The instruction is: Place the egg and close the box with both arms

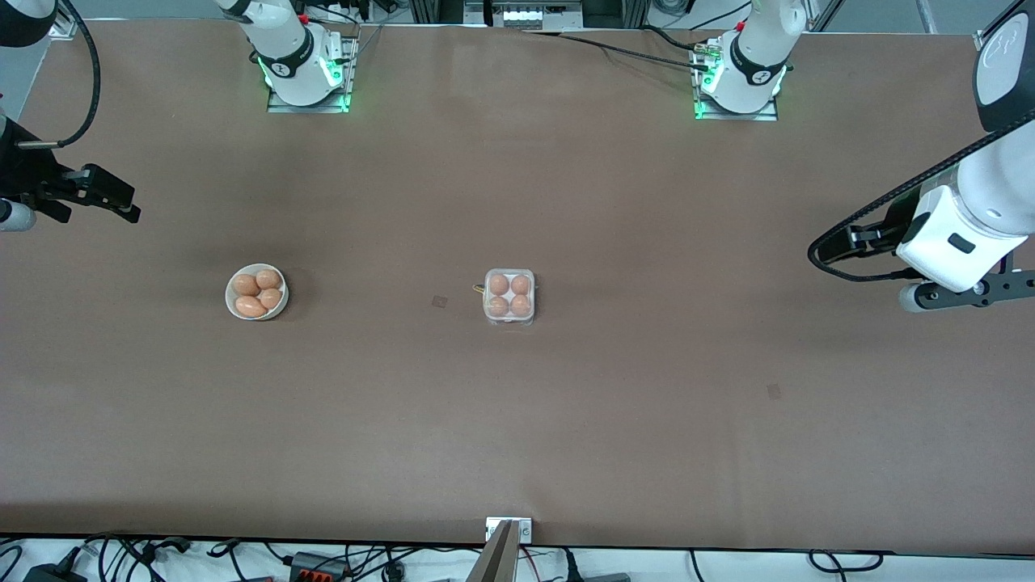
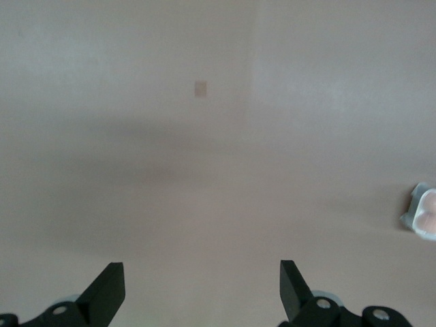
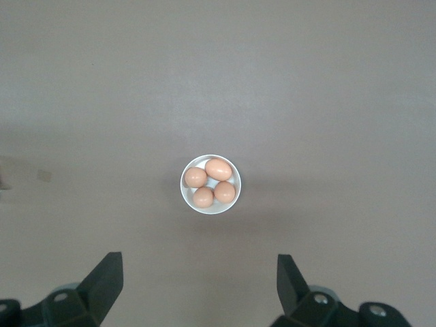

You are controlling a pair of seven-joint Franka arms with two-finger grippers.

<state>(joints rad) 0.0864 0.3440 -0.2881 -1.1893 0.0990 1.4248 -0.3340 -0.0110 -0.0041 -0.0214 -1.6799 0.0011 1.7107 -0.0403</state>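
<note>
Brown table (image 1: 566, 420) with box (image 1: 509, 297), bowl (image 1: 256, 292); left pincer (image 2: 202, 293), right pincer (image 3: 199, 289) released.

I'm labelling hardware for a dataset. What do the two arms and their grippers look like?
Both arms are white and rounded, with black joint bands. The left arm carries a looping black cable, as does the right arm. Green lights glow at both bases. The left gripper and right gripper are black, each with two tapered jaws.
</note>
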